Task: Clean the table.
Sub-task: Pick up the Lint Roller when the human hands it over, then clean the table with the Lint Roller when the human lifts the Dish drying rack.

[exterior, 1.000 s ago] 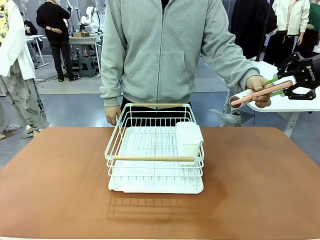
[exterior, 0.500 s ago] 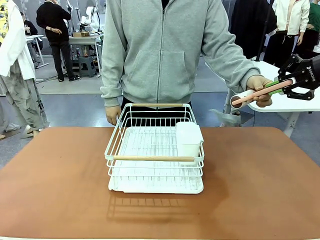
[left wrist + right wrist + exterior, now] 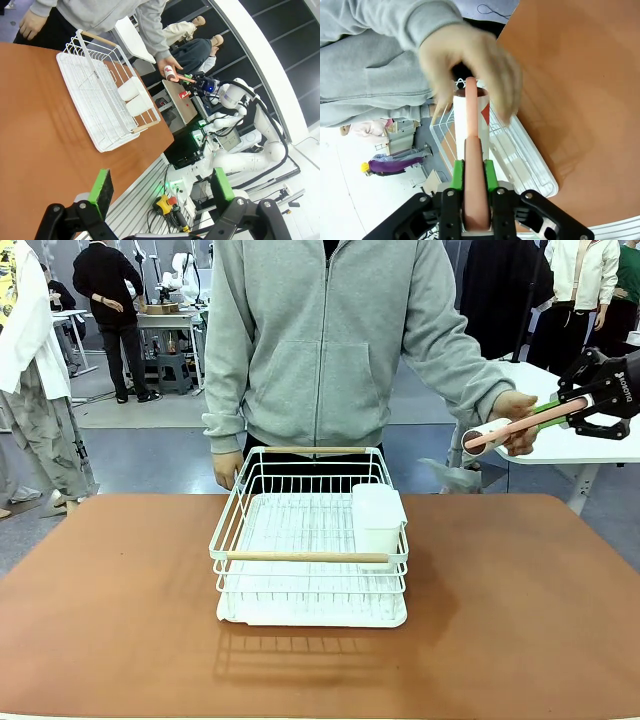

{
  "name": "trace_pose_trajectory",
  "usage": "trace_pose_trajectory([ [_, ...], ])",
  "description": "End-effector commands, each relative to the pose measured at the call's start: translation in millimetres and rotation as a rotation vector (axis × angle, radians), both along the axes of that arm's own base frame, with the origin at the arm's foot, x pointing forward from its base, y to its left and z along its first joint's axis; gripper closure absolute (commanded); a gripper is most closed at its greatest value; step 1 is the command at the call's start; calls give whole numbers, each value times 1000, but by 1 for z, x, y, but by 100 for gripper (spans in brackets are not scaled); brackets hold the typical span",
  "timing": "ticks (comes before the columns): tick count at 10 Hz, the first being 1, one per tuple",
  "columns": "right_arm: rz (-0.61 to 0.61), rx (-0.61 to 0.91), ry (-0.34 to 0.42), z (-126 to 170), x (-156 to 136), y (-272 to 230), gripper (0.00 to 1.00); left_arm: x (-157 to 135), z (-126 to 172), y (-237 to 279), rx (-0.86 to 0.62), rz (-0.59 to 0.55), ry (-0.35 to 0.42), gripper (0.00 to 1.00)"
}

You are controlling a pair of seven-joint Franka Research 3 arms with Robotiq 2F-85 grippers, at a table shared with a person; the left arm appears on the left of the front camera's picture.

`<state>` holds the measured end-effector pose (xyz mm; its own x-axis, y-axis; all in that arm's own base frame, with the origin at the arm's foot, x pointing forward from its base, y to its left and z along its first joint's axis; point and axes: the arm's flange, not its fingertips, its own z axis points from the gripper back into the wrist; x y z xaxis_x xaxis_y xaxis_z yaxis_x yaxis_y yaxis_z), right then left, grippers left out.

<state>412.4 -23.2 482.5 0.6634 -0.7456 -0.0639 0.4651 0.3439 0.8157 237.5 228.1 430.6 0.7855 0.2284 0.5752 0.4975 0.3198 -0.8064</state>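
Reddish-brown table (image 3: 520,620) bearing a white dish rack (image 3: 310,585); beyond its far right corner the right gripper (image 3: 548,412) clamps a lint roller (image 3: 483,437) by its pink handle, best held firm until the person's hand (image 3: 520,405) releases the roll; left gripper (image 3: 161,184) agape.

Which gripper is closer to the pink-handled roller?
Right. The right gripper clamps the roller by its handle; the left gripper hangs open by the table edge, far from it.
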Motion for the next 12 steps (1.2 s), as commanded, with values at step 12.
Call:
trace_pose_trajectory([
  [12, 6, -5, 1, 0, 0, 2, 99, -3, 1, 1, -6, -2, -6, 0],
])
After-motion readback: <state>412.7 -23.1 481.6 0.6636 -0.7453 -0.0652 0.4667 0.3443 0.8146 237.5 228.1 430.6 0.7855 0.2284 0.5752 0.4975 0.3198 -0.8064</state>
